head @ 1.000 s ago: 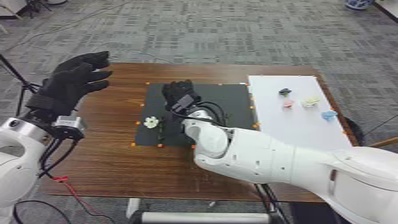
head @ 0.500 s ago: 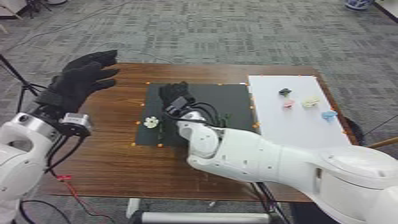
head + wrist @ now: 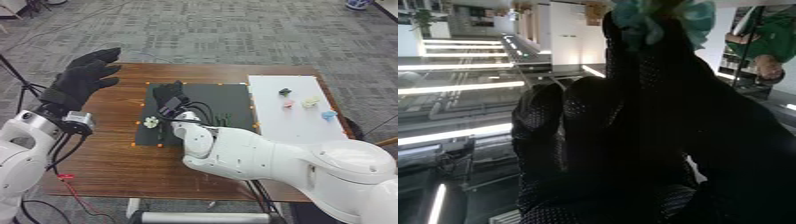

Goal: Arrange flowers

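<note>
1. Black fabric covers my right hand (image 3: 169, 93), located over the dark mat (image 3: 233, 100); thumb and fingertip pinch a teal flower (image 3: 700, 21).
2. White flower (image 3: 151, 121) and green stems (image 3: 222, 120): on the mat.
3. Pink flower (image 3: 288, 104), cream flower (image 3: 310, 103), blue flower (image 3: 329, 115): on the white board (image 3: 280, 127).
4. My left hand (image 3: 78, 82): raised, left side, fingers extended.

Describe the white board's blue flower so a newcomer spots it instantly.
On the brown table, find the white board at right. Its blue flower lies farthest right and nearest the robot. Unlike the yellow flower, pink flower and dark flower there, it is blue.
</note>
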`<control>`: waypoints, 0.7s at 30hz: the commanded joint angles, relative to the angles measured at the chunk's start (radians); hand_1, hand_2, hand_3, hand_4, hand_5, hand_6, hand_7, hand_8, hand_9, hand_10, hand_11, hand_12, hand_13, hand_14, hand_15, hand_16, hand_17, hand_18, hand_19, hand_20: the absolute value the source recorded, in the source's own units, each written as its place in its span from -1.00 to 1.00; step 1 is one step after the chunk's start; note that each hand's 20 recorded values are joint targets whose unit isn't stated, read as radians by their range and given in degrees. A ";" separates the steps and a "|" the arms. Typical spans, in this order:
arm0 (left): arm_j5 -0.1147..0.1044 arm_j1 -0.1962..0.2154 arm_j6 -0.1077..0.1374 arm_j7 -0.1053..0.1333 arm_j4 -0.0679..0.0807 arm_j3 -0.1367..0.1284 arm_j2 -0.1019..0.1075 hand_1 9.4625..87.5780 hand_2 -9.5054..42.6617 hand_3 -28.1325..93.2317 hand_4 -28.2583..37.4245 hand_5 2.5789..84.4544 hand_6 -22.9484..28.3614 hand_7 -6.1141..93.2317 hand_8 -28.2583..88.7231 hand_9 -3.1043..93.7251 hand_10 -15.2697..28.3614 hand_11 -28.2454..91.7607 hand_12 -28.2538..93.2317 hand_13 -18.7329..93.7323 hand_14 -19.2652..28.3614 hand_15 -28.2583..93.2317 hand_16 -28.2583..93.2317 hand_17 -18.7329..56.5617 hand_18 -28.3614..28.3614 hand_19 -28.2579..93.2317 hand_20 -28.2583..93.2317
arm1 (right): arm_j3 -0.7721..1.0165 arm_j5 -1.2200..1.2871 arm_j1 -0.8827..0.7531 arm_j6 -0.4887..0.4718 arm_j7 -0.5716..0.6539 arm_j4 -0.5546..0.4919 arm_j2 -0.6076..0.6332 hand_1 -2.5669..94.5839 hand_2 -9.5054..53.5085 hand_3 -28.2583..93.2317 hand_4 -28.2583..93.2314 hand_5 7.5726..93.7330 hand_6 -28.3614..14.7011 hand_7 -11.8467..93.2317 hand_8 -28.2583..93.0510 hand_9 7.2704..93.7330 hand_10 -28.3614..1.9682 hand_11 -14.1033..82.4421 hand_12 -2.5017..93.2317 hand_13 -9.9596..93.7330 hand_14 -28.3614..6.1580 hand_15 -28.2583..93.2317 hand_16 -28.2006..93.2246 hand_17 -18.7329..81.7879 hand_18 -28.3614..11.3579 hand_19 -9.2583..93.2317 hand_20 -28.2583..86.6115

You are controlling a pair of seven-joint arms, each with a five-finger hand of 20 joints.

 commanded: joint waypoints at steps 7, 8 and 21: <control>-0.006 -0.010 -0.010 -0.006 0.003 -0.001 -0.001 -0.58 -0.82 0.59 -0.94 -0.42 0.01 -0.59 -0.61 -0.51 0.14 -0.48 -0.13 -0.40 0.34 -0.25 -0.46 -0.69 0.70 0.03 -0.39 | 0.023 -0.004 0.016 -0.046 0.006 -0.009 0.000 0.08 -1.00 0.74 -1.00 0.29 0.55 0.05 -0.65 0.63 0.68 -0.50 -0.08 0.39 0.34 0.66 0.20 -0.02 -0.52 0.75 0.49; -0.006 -0.010 -0.010 -0.007 0.003 -0.002 -0.001 -0.58 -0.82 0.59 -0.94 -0.42 0.01 -0.59 -0.61 -0.51 0.14 -0.48 -0.13 -0.40 0.34 -0.24 -0.46 -0.69 0.70 0.03 -0.39 | 0.027 -0.010 0.013 -0.054 0.008 -0.010 0.000 0.07 -1.00 0.74 -1.00 0.29 0.54 0.05 -0.65 0.62 0.68 -0.51 -0.08 0.39 0.34 0.66 0.20 -0.03 -0.52 0.75 0.49; -0.006 -0.006 -0.010 -0.004 0.000 -0.006 -0.004 -0.58 -0.82 0.59 -0.94 -0.42 0.01 -0.59 -0.61 -0.51 0.14 -0.48 -0.13 -0.40 0.34 -0.24 -0.47 -0.69 0.70 0.03 -0.39 | 0.043 -0.007 0.011 -0.087 0.010 -0.023 0.006 0.05 -1.00 0.75 -1.00 0.24 0.52 0.04 -0.65 0.57 0.67 -0.52 -0.10 0.35 0.32 0.67 0.19 -0.05 -0.52 0.74 0.49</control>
